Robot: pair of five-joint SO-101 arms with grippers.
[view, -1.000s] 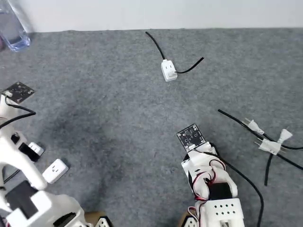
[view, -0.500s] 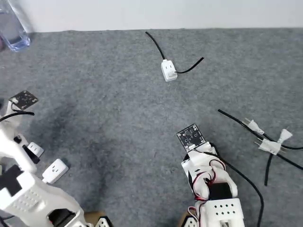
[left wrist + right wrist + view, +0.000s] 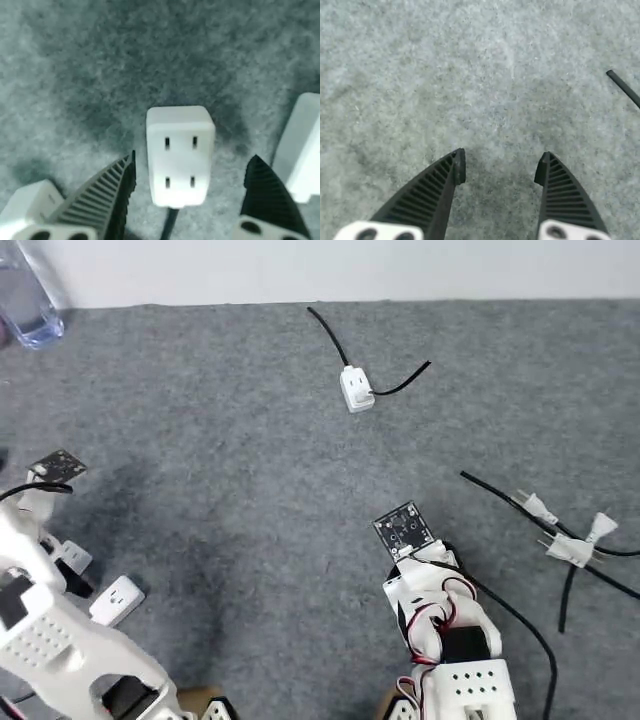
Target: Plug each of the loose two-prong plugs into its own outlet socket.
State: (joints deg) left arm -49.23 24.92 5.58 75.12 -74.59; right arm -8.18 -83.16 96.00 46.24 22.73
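A grey felt-like table (image 3: 230, 500) runs back to a white wall (image 3: 350, 270), with a clear bottle (image 3: 25, 300) at the far left. The left gripper (image 3: 192, 165) stands wide, a white outlet socket (image 3: 180, 150) between its fingers, seemingly untouched. The right gripper (image 3: 503, 160) is part open over bare felt. From above, loose plugs (image 3: 572, 550) lie at the right, and a second socket (image 3: 356, 388) sits far back.

Left hand (image 3: 193, 161) hemmed by white blocks (image 3: 305, 145) both sides, socket (image 3: 180, 155) between fingers (image 3: 110, 195), plugs (image 3: 537, 506) near right arm (image 3: 445, 625)
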